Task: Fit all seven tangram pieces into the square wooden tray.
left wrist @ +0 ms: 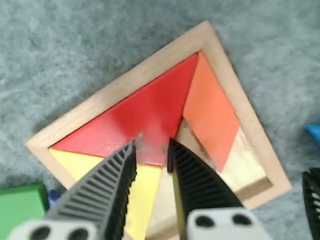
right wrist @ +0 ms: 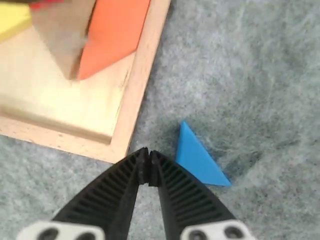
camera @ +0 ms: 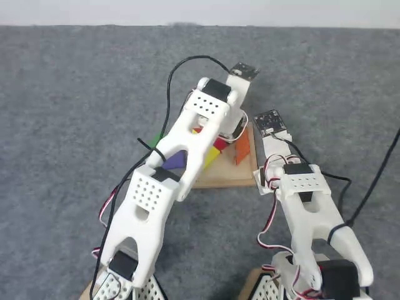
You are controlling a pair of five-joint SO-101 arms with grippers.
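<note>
Already the red triangle (left wrist: 145, 120) lies in the tray (left wrist: 117, 92); left pincer (left wrist: 151, 149) narrow, right pincer (right wrist: 149, 154) closed empty.

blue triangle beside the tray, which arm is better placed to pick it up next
Right, I'd say. The right gripper hangs shut next to the blue triangle, outside the tray. The left gripper is over the red piece inside the tray.

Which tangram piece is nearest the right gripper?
The blue triangle: it lies on the carpet outside the wooden tray, beside the right gripper. The orange piece and yellow piece are inside it.
</note>
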